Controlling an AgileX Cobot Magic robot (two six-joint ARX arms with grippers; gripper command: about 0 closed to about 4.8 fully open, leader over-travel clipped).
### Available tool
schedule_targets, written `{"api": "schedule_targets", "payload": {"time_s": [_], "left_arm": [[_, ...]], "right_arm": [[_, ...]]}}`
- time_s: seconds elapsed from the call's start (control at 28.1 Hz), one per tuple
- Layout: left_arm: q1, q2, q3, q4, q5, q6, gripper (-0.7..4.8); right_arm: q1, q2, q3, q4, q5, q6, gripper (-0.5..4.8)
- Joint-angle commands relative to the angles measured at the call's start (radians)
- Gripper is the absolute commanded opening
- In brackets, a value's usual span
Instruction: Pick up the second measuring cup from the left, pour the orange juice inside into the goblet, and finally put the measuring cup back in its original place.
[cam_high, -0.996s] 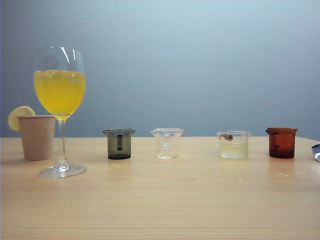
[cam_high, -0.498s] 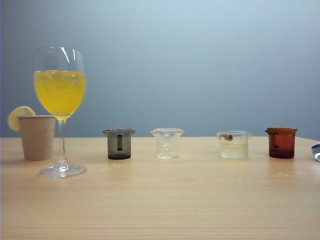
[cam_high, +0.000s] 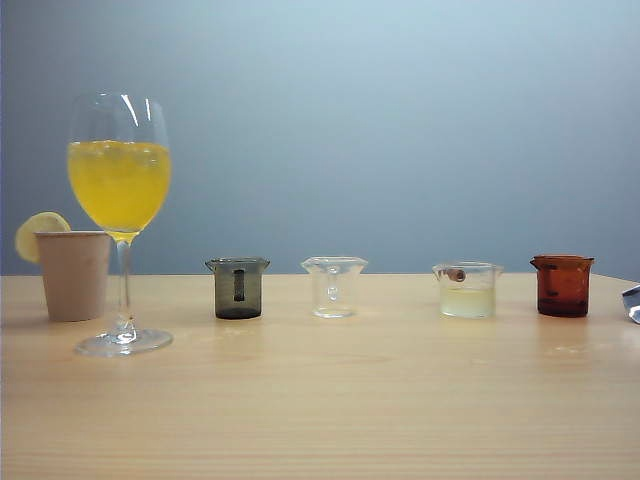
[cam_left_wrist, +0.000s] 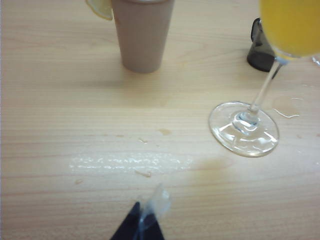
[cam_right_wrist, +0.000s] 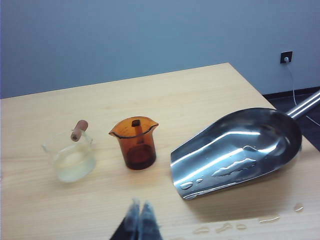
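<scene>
Pale wood-grain table (cam_high: 330, 400) fills the exterior view, grey-blue wall behind. Far left: beige paper cup (cam_high: 74, 274) with a lemon slice (cam_high: 40, 232) on its rim, slice partly hidden behind the cup. Just right of it the goblet (cam_high: 120, 215), tallest item, bowl well filled with orange juice (cam_high: 119, 183), foot nearer the camera than the cup. Next a smoky grey-green cup (cam_high: 238, 288), then the second measuring cup from the left (cam_high: 334, 286), clear, flared lip, upright on the table, looks empty, nothing touching it. Further right a wider clear cup (cam_high: 467, 290) with pale cloudy liquid and a small brownish piece at its rim, hard to tell what. Then an amber cup (cam_high: 563, 285). At the right edge a sliver of a metal scoop (cam_high: 632, 302), cut off by the frame.

Neither gripper shows in the exterior view. Left wrist view: left gripper (cam_left_wrist: 142, 226) low over bare table near the goblet foot, only the dark tips visible, pressed together, something pale and blurred at the tip. Paper cup cut off at the rim there; goblet bowl cropped; dried smears on the wood. Right wrist view: right gripper (cam_right_wrist: 139, 220) above the table in front of the amber cup, fingers pressed together, holding nothing. Scoop lies beside, wet, handle cropped; droplets on the table.
</scene>
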Motion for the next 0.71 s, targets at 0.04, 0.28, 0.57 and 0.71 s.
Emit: {"api": "schedule_targets", "payload": {"time_s": [0.04,0.28,0.57,0.71], "left_arm": [[0.0,0.0,-0.023,0.122,0.003,-0.003,-0.04],[0.003,0.0,-0.071,0.438,0.002,-0.003,-0.04],[0.002,0.0,-0.071,0.469,-0.001,-0.003,-0.04],[0.002,0.0,-0.071,0.469,-0.001,-0.003,-0.04]], "right_arm": [[-0.014,0.002,-0.004,0.014,-0.001,-0.001,0.14],[-0.038,0.002,-0.003,0.012,0.003,-0.001,0.14],[-0.037,0.002,-0.003,0.007,0.003,-0.001,0.14],[-0.037,0.002,-0.003,0.005,0.003,-0.001,0.14]]}}
